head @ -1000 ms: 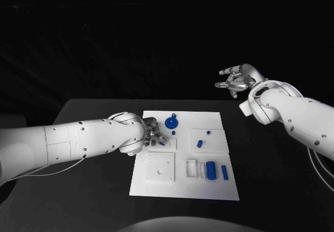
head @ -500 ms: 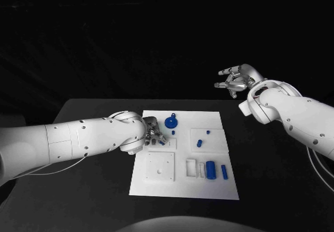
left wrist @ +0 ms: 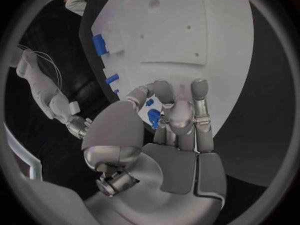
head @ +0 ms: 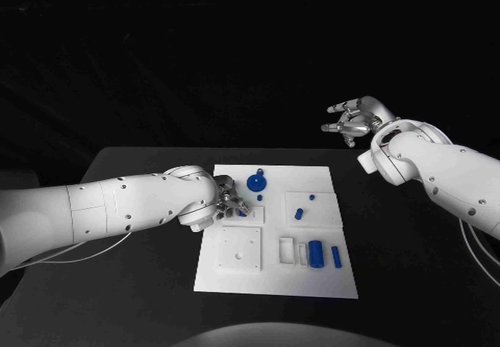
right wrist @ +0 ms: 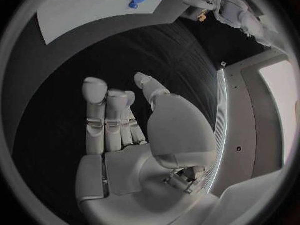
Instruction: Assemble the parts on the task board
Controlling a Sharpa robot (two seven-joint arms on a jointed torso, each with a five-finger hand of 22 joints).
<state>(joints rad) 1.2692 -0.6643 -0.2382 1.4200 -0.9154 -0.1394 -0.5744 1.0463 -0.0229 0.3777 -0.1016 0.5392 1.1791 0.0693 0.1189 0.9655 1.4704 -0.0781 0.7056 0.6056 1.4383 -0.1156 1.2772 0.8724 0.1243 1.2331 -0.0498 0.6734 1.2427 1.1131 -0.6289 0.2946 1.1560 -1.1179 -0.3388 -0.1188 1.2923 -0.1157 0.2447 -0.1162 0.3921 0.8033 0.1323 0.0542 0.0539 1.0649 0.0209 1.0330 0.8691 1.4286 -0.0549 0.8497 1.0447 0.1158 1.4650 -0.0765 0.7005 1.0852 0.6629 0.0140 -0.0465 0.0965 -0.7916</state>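
Observation:
The white task board lies in the middle of the table. On it are a blue round part with a stem, a small blue peg, a blue cylinder and a thin blue bar. My left hand hovers at the board's left edge over a small white block. Its thumb and fingers pinch a small blue part. My right hand hangs high beyond the table's far right, fingers apart and holding nothing. Its palm faces the board.
A square white plate with a hole and a white slotted holder sit at the near end of the board. Black table surrounds the board on all sides. My left forearm lies across the table's left side.
My left arm has shifted very slightly at the board's edge, still pinching the small blue part. The right hand has stayed where it was.

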